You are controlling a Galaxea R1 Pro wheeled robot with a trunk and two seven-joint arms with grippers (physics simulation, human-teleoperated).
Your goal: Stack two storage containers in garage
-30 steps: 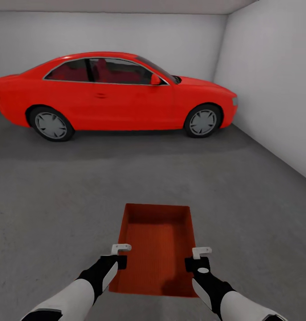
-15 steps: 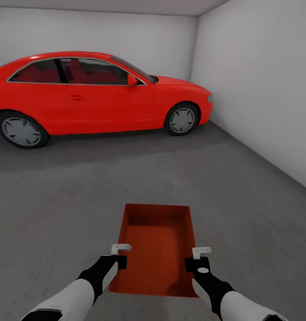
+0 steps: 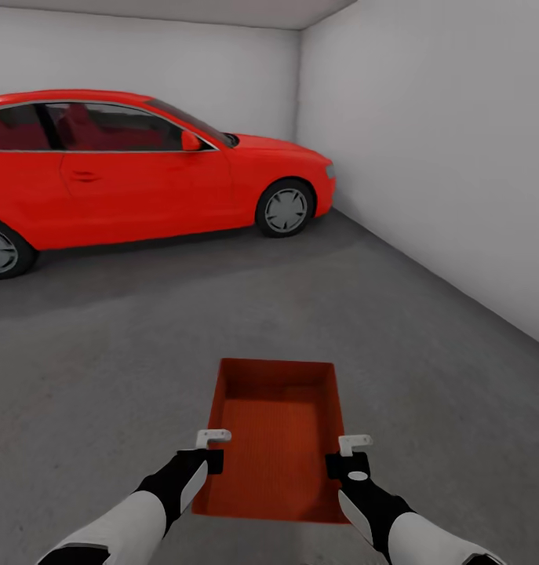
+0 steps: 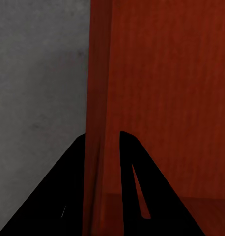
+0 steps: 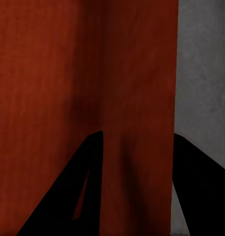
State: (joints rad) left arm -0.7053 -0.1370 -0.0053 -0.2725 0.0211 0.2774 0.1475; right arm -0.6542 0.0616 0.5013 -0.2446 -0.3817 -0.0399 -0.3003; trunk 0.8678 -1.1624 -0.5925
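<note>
I hold one orange-red storage container (image 3: 275, 439) in front of me, above the grey concrete floor (image 3: 104, 369) of the garage. My left gripper (image 3: 212, 436) is shut on its left wall (image 4: 98, 123), one finger on each side. On the opposite side, my right gripper (image 3: 354, 444) pinches the right wall (image 5: 142, 123) the same way. The container is empty and level.
A red car (image 3: 128, 173) is parked at the back left, side on. White walls (image 3: 426, 157) close the room at the back and right. Open concrete lies between me and the car.
The whole view has swung to the right: the car has slid left in the picture and the right wall has come closer. Container and grippers keep their place relative to me.
</note>
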